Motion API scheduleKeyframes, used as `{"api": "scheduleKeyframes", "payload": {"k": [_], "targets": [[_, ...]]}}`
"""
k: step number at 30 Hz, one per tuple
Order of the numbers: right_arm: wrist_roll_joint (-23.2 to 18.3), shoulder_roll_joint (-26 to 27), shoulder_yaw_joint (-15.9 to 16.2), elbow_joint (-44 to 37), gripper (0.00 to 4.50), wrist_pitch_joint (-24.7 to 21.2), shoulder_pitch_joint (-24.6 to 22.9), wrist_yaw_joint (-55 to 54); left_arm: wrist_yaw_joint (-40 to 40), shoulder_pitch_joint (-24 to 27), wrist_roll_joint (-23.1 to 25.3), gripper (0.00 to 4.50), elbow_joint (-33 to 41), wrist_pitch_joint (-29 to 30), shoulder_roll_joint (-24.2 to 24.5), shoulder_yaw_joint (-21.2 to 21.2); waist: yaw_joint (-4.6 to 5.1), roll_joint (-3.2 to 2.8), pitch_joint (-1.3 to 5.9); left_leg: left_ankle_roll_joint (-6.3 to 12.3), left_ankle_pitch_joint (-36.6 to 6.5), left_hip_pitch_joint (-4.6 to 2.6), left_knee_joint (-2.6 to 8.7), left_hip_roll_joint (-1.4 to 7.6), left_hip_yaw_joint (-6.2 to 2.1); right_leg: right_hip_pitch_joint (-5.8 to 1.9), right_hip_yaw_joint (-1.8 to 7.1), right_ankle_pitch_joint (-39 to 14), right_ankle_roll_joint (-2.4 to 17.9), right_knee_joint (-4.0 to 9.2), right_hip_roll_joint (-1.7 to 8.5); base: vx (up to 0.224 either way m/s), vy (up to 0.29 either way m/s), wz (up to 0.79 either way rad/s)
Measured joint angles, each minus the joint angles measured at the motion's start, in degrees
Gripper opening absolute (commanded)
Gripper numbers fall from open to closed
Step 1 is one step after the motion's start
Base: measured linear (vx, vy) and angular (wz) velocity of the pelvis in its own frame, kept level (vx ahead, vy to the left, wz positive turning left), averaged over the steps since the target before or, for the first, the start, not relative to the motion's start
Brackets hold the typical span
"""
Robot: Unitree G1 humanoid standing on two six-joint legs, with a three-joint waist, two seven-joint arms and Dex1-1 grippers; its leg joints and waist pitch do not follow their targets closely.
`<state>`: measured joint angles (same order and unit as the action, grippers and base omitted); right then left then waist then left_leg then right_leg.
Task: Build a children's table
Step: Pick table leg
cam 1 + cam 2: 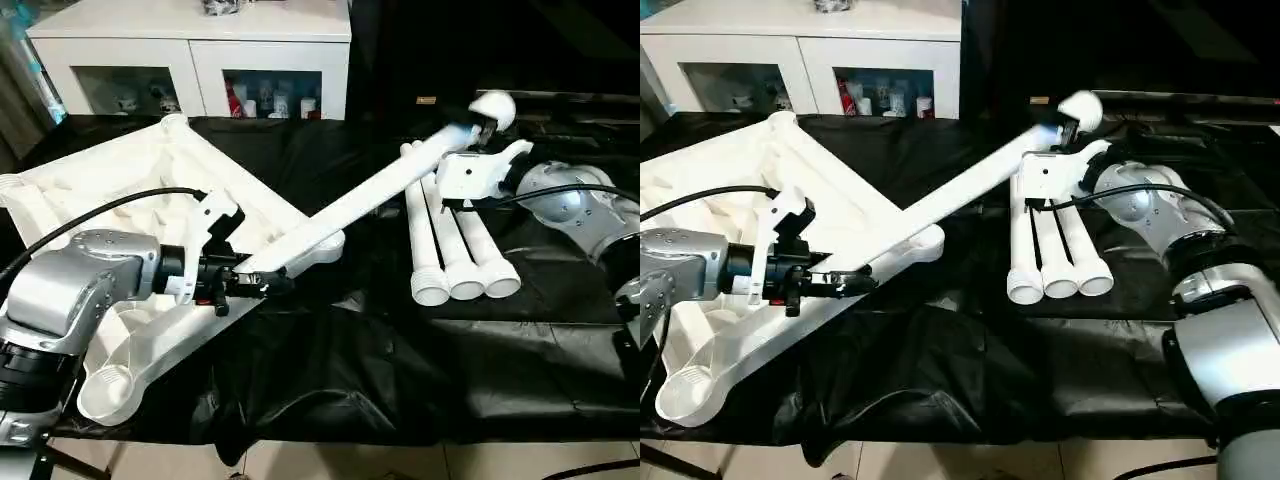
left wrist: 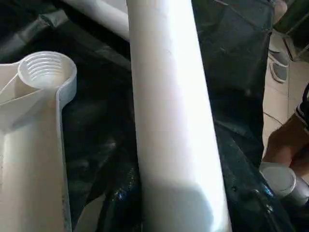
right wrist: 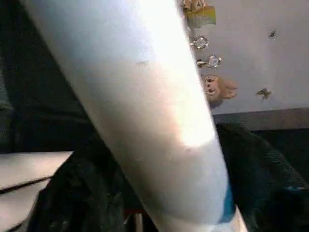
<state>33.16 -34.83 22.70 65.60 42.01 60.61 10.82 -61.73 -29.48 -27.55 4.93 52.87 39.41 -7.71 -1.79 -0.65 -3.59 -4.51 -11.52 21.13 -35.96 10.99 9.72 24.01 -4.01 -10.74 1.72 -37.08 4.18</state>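
Observation:
The white table top (image 1: 90,200) lies upside down on the black cloth at the left, ribbed underside up, with a threaded corner socket (image 2: 46,72) showing. One white leg (image 1: 390,185) slants across the middle, held off the cloth at both ends. My left gripper (image 1: 258,283) is shut on its lower end beside the top's right corner (image 1: 330,243). My right gripper (image 1: 482,128) is shut on the upper end just below the rounded tip (image 1: 495,105). Three more legs (image 1: 455,245) lie side by side on the cloth beneath my right hand.
A white glass-door cabinet (image 1: 190,55) stands behind the table. Black cloth (image 1: 400,370) covers the work surface to its front edge. A person's hand (image 2: 285,140) shows beside the table.

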Motion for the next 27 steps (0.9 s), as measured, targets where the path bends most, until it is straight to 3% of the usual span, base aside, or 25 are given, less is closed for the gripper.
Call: {"api": "scheduleKeyframes", "payload": {"k": [6, 17, 20, 23, 27], "targets": [[-1.43, 0.14, -0.52, 0.54, 2.67, -0.13, -0.24, 4.05, -0.46, 0.0, 0.0, 1.39, -0.28, 0.0, 0.05, 0.07, -0.02, -0.07, -0.04, 0.0, 0.0, 0.02, -0.01, 0.0, -0.01, -0.01, 0.0, 0.01, 0.01, 0.0, 0.0, 0.0, 0.0, 0.0], [-2.35, 0.17, -1.38, 0.79, 2.59, -0.41, -1.72, 6.11, -0.42, 0.0, 0.15, 1.39, -1.54, -2.45, -0.04, 0.7, -0.1, -0.29, -0.18, 0.0, 0.0, 0.04, -0.02, 0.0, -0.02, 0.0, 0.0, 0.01, 0.02, 0.01, 0.0, 0.0, 0.0, 0.0], [-3.71, 0.24, -2.17, 1.13, 2.56, -0.83, -2.12, 7.57, 0.99, -0.23, 0.15, 2.09, -2.65, -5.5, -0.73, 3.37, -0.11, -0.38, -0.24, 0.01, 0.0, 0.04, -0.03, 0.0, -0.03, -0.01, -0.01, 0.02, 0.03, 0.0, 0.0, 0.0, 0.0, 0.0], [-5.69, 0.86, -3.2, 2.27, 2.4, -1.15, -3.5, 8.69, 4.74, -2.02, 0.95, 2.36, -5.42, -7.08, 0.55, 8.25, -0.01, -0.47, -0.25, 0.01, 0.0, 0.06, -0.05, 0.02, -0.04, -0.02, -0.04, 0.03, 0.06, 0.0, -0.05, 0.0, 0.0, 0.0], [-6.86, 1.04, -4.29, 2.57, 2.06, -1.56, -4.59, 9.22, 6.56, -2.02, 1.45, 2.56, -6.31, -8.35, 1.12, 10.85, -0.16, -0.58, -0.26, 0.02, 0.0, 0.06, -0.07, 0.01, -0.05, 0.01, -0.02, 0.04, 0.06, 0.01, -0.01, 0.0, 0.0, 0.0]]}}
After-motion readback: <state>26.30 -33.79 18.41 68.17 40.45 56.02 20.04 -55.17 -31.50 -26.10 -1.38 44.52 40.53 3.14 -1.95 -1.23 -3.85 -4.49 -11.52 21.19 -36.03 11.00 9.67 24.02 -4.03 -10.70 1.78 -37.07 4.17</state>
